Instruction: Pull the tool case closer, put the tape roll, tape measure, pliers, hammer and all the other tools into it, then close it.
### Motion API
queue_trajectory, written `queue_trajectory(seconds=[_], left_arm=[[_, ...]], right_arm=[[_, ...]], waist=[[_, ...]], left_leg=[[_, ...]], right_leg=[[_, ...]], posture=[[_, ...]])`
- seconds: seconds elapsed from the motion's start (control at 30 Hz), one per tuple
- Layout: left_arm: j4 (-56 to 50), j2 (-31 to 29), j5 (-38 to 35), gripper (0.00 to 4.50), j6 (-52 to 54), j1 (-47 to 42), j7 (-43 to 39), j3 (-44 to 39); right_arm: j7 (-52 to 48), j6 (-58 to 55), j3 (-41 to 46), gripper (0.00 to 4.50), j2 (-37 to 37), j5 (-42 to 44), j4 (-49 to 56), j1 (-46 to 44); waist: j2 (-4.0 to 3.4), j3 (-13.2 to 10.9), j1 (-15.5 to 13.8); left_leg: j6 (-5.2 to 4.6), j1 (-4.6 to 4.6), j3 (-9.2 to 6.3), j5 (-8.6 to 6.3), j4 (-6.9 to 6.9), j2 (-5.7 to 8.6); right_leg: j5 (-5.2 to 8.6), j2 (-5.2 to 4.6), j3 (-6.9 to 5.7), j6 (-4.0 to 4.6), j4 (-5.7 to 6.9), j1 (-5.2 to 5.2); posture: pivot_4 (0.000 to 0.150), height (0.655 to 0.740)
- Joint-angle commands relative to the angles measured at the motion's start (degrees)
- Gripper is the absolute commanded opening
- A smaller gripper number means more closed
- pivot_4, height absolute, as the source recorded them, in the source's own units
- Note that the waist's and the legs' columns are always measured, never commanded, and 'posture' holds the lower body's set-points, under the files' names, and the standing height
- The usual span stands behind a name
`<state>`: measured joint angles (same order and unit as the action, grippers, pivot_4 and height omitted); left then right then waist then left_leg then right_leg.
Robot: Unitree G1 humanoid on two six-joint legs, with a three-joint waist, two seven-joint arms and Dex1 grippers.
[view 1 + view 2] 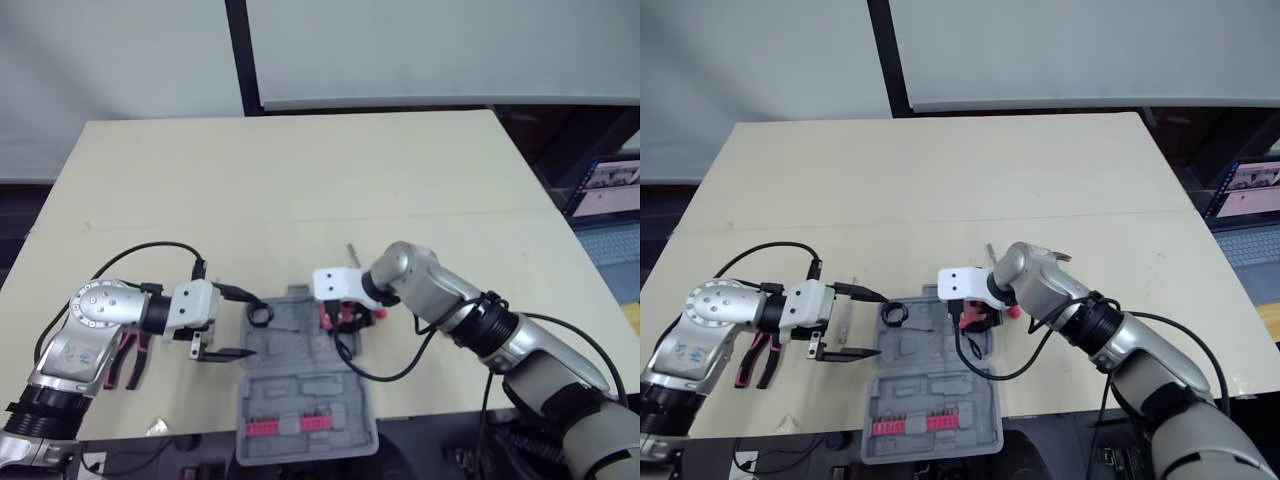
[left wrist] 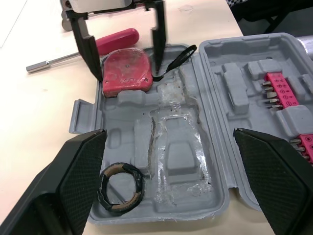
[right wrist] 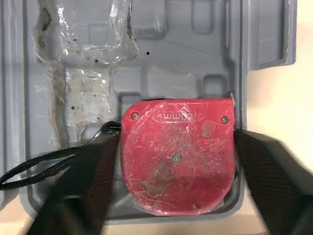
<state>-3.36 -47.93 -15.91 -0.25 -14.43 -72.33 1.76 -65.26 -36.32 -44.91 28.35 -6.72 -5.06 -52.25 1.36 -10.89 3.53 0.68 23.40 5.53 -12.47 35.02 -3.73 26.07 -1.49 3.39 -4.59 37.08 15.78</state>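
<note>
Working over the open tool case [image 1: 300,390], low centre of the head view, close to the near edge of the table [image 1: 300,180] and within reach of both arms. Holding the right gripper open over the red tape measure [image 3: 178,156], just right of centre in the head view, at a corner recess of the case. Fingers open across the flat body, probably so as to settle it square into the moulded pocket, with the black wrist strap [image 3: 39,166] trailing over the tray. Judged to be the seating step, release already made.

Holding the left gripper [image 1: 255,326] spread wide and empty at the case's left edge, likely to stay clear and stand ready for the next tool.

Already inside: tape roll [image 2: 121,188] in a corner pocket, and 2 pink bit holders [image 1: 290,425] in the near half. Waiting outside: red-handled pliers [image 1: 125,362] at lower left, and a red-handled screwdriver [image 2: 115,40] just beyond the case.

Embossed oval mark on the tape measure, letters not legible. No other writing readable.
</note>
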Motion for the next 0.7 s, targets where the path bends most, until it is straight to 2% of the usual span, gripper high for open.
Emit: queue_trajectory(seconds=[0.03,0.13,0.23,0.33,0.43,0.57,0.7], left_arm=[[-1.0,0.2,-0.3,4.5,0.2,-0.8,0.3,0.0],[-1.2,0.0,-0.4,4.5,0.4,-1.1,0.2,-0.2],[-1.5,0.4,-0.6,4.5,0.8,-2.0,0.5,0.0],[-1.5,1.2,-0.4,4.5,0.9,-2.7,1.0,0.5],[-1.3,1.8,0.2,4.5,0.4,-2.9,1.3,0.9],[-2.7,1.7,0.1,4.5,1.0,-2.5,1.6,0.7],[-3.0,1.1,0.2,4.5,0.8,-2.2,1.3,0.5]], right_arm=[[-0.7,-4.6,8.4,4.45,-0.2,3.5,5.8,-2.2],[-3.9,-5.7,15.0,4.45,1.8,9.9,10.1,-0.1],[-4.3,2.7,22.3,4.45,1.1,16.0,9.4,7.4],[-4.2,11.6,27.1,3.69,-1.4,19.8,5.8,15.5],[-3.0,21.7,26.3,2.26,-2.3,17.2,0.1,20.4],[1.3,25.2,28.2,2.26,-5.0,16.5,-6.2,20.5],[1.3,27.0,28.0,2.26,-5.9,15.7,-8.9,20.2]], waist=[[-0.01,0.0,0.0],[-0.01,0.0,-0.1],[0.04,0.0,-0.3],[0.05,0.0,-0.3],[0.05,0.0,-0.3],[0.01,0.0,0.6],[0.01,0.0,1.0]], left_leg=[[0.0,0.02,0.0,0.0,0.0,0.0],[0.01,0.01,-0.01,0.0,-0.03,0.0],[-0.03,-0.01,-0.06,-0.06,-0.04,-0.01],[-0.3,-0.02,-0.05,-0.24,0.02,0.01],[-0.31,-0.02,0.01,-0.23,0.07,0.02],[-0.28,-0.08,0.03,-0.21,0.02,0.0],[0.07,-0.08,0.02,-0.01,-0.01,-0.03]], right_leg=[[0.0,0.0,0.0,0.0,0.0,0.01],[0.0,0.0,-0.01,0.0,-0.01,0.0],[0.0,0.01,-0.07,0.0,-0.14,-0.12],[0.0,0.01,-0.08,-0.01,-0.21,-0.21],[-0.01,0.02,-0.02,-0.03,-0.17,-0.2],[-0.01,0.06,0.02,-0.03,-0.1,-0.17],[0.0,0.08,0.01,-0.03,-0.13,-0.16]], posture=[[0.15,0.74],[0.15,0.74],[0.15,0.74],[0.15,0.74],[0.15,0.74],[0.15,0.74],[0.15,0.74]])
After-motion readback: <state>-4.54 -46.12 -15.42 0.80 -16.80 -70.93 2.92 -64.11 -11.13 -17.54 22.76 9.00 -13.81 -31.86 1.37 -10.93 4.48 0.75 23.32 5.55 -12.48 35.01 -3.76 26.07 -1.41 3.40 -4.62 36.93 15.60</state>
